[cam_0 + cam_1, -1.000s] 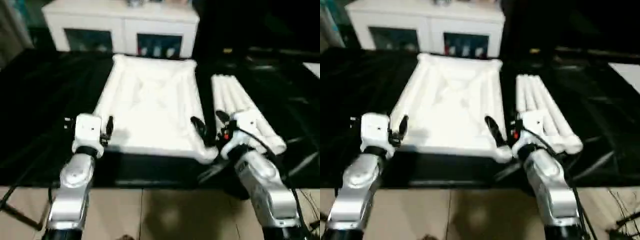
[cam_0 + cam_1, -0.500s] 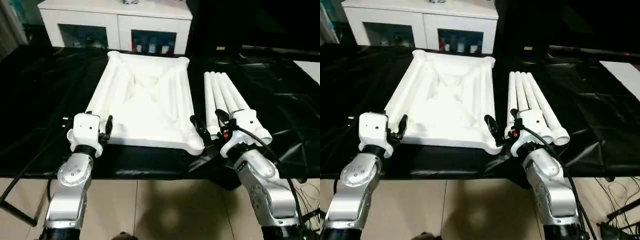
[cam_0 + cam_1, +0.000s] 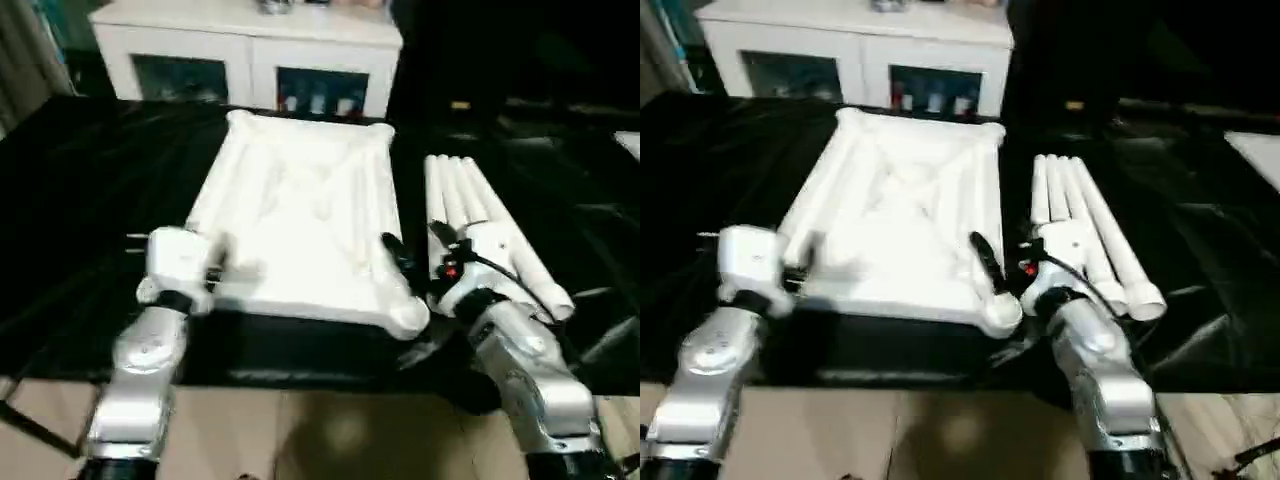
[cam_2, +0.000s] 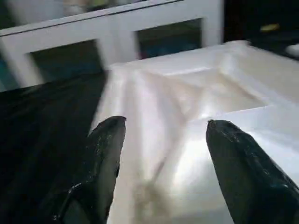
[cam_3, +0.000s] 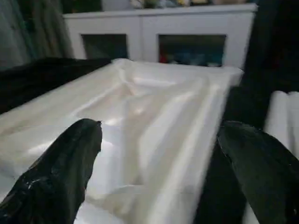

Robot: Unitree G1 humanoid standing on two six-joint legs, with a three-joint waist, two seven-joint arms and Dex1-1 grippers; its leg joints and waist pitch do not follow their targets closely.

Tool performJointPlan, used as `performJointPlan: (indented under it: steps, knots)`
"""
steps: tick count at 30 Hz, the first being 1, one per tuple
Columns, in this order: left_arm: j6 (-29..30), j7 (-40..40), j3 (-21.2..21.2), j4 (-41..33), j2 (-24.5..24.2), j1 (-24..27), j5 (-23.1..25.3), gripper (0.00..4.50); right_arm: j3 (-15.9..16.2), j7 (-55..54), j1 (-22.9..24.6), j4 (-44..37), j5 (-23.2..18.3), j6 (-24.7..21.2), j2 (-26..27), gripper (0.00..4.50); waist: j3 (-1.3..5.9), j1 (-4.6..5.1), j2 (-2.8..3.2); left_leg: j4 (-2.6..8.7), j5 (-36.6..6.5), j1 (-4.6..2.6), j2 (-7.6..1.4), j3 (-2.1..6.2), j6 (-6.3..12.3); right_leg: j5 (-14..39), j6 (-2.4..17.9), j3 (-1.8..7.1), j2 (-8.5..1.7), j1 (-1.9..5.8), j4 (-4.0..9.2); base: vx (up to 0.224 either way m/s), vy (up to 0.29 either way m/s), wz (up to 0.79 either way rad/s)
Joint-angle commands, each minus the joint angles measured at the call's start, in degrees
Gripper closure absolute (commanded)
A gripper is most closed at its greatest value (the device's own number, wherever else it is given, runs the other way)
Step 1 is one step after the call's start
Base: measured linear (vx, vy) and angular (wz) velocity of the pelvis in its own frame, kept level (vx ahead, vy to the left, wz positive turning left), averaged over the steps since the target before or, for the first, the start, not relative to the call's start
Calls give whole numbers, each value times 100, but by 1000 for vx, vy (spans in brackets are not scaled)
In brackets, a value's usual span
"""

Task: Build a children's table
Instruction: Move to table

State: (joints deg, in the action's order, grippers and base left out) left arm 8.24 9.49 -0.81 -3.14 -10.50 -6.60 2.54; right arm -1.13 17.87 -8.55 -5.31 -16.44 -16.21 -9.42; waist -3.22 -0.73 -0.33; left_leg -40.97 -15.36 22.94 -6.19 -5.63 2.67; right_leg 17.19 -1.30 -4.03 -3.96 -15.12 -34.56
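Left pincer (image 4: 161, 135) spread, right pincer (image 5: 163, 149) spread wide, both levelled forward | top (image 3: 300, 215) laid ribs-up, lengthwise away | legs (image 3: 480, 225) laid parallel beside it

- The two head views look forward and down from above the silver forearms, set slightly apart sideways; both take in the upturned table top (image 3: 300, 225), the four legs (image 3: 480, 220) and the white cabinet (image 3: 250, 45) behind.
- The left wrist view looks low along the left gripper (image 4: 161, 140), close over the top's near left edge, toward the cabinet.
- The right wrist view looks low along the right gripper (image 5: 161, 154), close over the near right corner, catching the legs beside it.
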Motion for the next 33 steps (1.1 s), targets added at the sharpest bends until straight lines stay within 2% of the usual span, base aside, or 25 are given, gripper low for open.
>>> performJointPlan:
  steps: [1,2,3,4,5,6,7,8,9,10,11,12,13,14,15,16,17,18,20,21,24,28,29,32,33]
  knots:
    - [-17,66,-66,-50,-82,0,-40,135,3,-6,-23,-60,-75,-78,39,10,367,-188,-75,394,637,459,-283,52,367,680,1206,458,-691,508,654,165,-25,-12]
    - [-13,71,-48,-55,-80,5,-58,135,-12,5,-6,-98,-72,-83,34,10,476,-66,210,906,1246,-363,-595,-16,-325,91,860,306,96,68,244,179,3,-21]
    - [-50,102,-16,-53,-73,14,-89,135,-64,23,35,-167,-136,-119,39,10,494,208,277,1066,1573,-1186,-1397,478,256,222,348,168,103,-846,-428,179,3,-21]
    - [-38,142,5,-66,-58,25,-129,135,-72,23,49,-196,-124,-119,18,10,560,217,236,1040,1943,-1326,-1615,591,597,432,146,176,-85,-969,-600,202,-14,-56]
    - [-27,172,18,-75,-46,31,-158,135,-74,21,57,-212,-114,-116,-1,10,511,168,170,1010,2579,-1052,-1242,695,2481,63,-308,183,-236,-1053,-700,166,-58,-51]
    - [-70,198,30,-91,-35,42,-182,135,-64,51,66,-229,-115,-125,-29,10,541,172,99,885,2833,-1107,-1125,666,2654,-232,-291,281,-294,-1185,-599,166,-58,-51]
    - [-10,334,60,-153,-7,68,-320,135,-40,122,75,-264,-121,-144,-82,10,518,129,-155,593,2571,-735,-518,249,2129,-1412,61,498,-434,-903,-38,67,-34,-25]
    - [10,368,73,-167,-6,75,-344,135,-36,137,75,-272,-123,-151,-95,10,459,65,-327,550,1895,-281,-115,-36,1669,-1799,-59,606,-414,-520,136,0,0,0]
    - [11,590,135,-237,-16,124,-488,135,-1,214,73,-310,-131,-173,-159,10,486,-103,-318,299,784,66,-47,-2,985,-2338,430,1015,-871,-103,244,0,0,0]
    - [75,794,174,-300,-23,171,-645,135,47,325,67,-359,-141,-161,-232,10,538,-86,-314,544,1284,146,-144,46,261,-4216,745,778,-661,32,-84,70,-33,2]
    - [96,1008,214,-350,-51,213,-802,117,95,455,57,-412,-147,-157,-309,10,558,-62,-257,625,1669,152,-139,25,-27,-5191,792,663,-465,34,-227,75,-33,-10]
    - [78,1286,266,-386,-113,251,-980,107,159,625,42,-478,-158,-170,-411,10,542,-33,-172,671,2150,55,-135,-5,-292,-6324,787,547,-224,-54,-308,75,-33,-10]
    - [173,1823,428,-438,-319,298,-1224,101,276,1007,11,-610,-201,-240,-621,10,551,-25,-141,671,2205,-13,-150,-27,-325,-6426,793,519,-166,-87,-291,0,0,0]
    - [182,1887,451,-442,-348,302,-1243,101,291,1055,7,-626,-207,-248,-648,10,540,-26,-69,707,2078,-138,-265,-20,-305,-5850,835,480,-125,-184,-231,0,0,0]
    - [183,2190,570,-445,-507,306,-1280,101,352,1312,-31,-678,-258,-304,-808,10,477,-5,-49,776,1789,-189,-348,-17,-482,-4713,955,443,-100,-232,-133,0,0,0]
    - [177,2294,612,-444,-565,304,-1284,87,370,1404,-47,-693,-279,-325,-867,10,434,1,-28,866,1171,-259,-463,8,-584,-3288,1111,417,-130,-279,-23,0,0,0]
    - [17,2858,858,-345,-931,233,-1193,71,501,1993,-172,-712,-361,-335,-1302,10,406,-4,-27,894,789,-287,-494,-7,-600,-2600,1192,422,-150,-314,35,0,0,0]
    - [2,3138,963,-304,-1085,190,-1193,71,522,2212,-246,-669,-395,-339,-1465,10,340,-30,-5,962,-16,-352,-547,-36,-551,-1435,1345,437,-182,-366,117,0,0,0]
    - [-50,3604,1120,-204,-1281,77,-1184,62,524,2544,-405,-496,-387,-251,-1697,10,279,-52,-21,1031,-828,-371,-604,-132,-551,-188,1425,480,-243,-403,214,-74,14,5]
    - [-56,3698,1160,-177,-1326,49,-1171,62,526,2617,-437,-461,-392,-243,-1742,10,265,-85,-4,1050,-1100,-413,-626,-191,-570,367,1396,502,-266,-463,273,-96,11,6]
    - [-174,4177,1418,102,-1596,-228,-1005,62,525,3011,-678,-161,-349,-108,-1974,10,262,-92,-65,1062,-1127,-380,-647,-278,-629,698,1301,528,-287,-482,309,-60,0,8]
    - [-368,4289,1552,386,-1667,-513,-783,62,560,3203,-788,51,-248,22,-2103,10,300,-99,-63,1049,-924,-354,-634,-301,-659,604,1224,531,-293,-490,297,-13,-1,1]
    - [-423,4398,1676,527,-1748,-680,-692,62,597,3325,-793,92,-227,-12,-2180,10,317,-105,-80,1044,-718,-304,-629,-298,-616,407,1232,527,-298,-458,276,0,0,0]
    - [-387,4533,1820,671,-1822,-879,-613,62,684,3483,-753,122,-227,18,-2331,10,374,-118,-72,1000,-312,-299,-635,-310,-535,-98,1313,519,-293,-455,219,0,0,0]
    - [-360,4606,1854,715,-1836,-941,-625,62,680,3516,-722,118,-289,-16,-2358,10,395,-131,-76,980,-78,-287,-629,-324,-468,-523,1395,514,-279,-451,186,0,0,0]
